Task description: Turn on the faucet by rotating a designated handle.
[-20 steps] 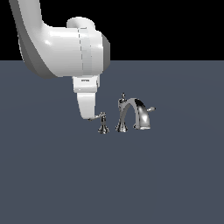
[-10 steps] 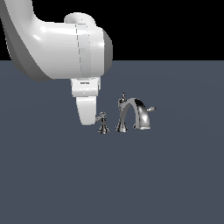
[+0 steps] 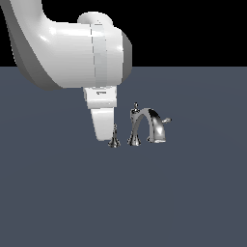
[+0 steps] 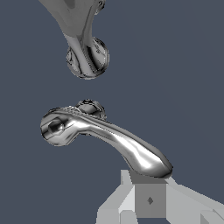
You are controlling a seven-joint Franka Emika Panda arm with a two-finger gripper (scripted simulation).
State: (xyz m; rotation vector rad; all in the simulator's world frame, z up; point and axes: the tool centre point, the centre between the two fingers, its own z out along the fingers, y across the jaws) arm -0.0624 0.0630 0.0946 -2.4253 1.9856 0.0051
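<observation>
At nine o'clock of the faucet [image 3: 147, 126], white gripper [image 3: 103, 137] lowered just beside the handle [image 3: 114, 138], finger [image 4: 151, 199] touching its rounded tip; pincer's state impossible to tell. Dark floor [image 3: 193, 193] beneath.

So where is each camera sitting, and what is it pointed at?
Exterior view: off the arm, facing the faucet across the grey floor; the big white arm and gripper show, beside the handle.
Wrist view: on the wrist, close over the handle; only a grey gripper part shows at the lever's tip.
Shared: handle, faucet, gripper.
</observation>
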